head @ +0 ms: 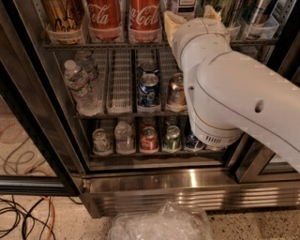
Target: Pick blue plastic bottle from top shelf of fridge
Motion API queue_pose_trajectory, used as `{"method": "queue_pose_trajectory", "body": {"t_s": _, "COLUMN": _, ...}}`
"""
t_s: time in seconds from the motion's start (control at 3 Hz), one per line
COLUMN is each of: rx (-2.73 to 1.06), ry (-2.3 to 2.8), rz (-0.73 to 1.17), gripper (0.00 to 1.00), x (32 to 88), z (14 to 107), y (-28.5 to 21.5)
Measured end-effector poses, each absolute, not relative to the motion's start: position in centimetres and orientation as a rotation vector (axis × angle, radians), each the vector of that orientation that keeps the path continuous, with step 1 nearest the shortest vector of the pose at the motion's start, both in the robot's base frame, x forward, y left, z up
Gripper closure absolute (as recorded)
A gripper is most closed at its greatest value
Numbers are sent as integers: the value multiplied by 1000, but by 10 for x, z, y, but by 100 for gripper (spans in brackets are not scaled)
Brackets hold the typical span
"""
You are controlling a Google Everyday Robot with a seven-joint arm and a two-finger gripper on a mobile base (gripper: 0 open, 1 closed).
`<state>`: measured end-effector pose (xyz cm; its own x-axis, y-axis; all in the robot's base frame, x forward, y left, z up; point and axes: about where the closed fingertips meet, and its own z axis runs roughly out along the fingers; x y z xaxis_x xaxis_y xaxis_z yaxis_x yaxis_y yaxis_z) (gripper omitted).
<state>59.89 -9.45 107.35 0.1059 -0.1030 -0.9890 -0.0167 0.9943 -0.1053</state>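
Observation:
The fridge [154, 187] stands open in front of me. Its top shelf [93, 46] runs along the upper edge and carries a brown tea bottle, two red Coca-Cola bottles [124, 16] and more bottles to the right. The blue plastic bottle [183, 4] shows only as a pale label with dark lettering at the top edge, right of the Coca-Cola bottles. My gripper [191, 16] reaches up to it, with one cream finger [171, 22] left of the bottle and the other [212, 11] to its right, open around its lower part. My white arm hides the middle rack's right part.
The middle rack holds water bottles [80, 84] and cans [150, 89]. The lower rack holds several cans [149, 138]. A dark door frame [33, 126] stands at left, another [253, 161] at right. Cables [23, 215] and crumpled clear plastic [159, 225] lie on the floor.

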Motion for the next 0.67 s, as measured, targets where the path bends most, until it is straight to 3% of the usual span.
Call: {"method": "queue_pose_trajectory", "body": {"t_s": 0.67, "rx": -100, "ry": 1467, "rz": -76, "gripper": 38, "x": 633, "z": 1068, "y": -84}}
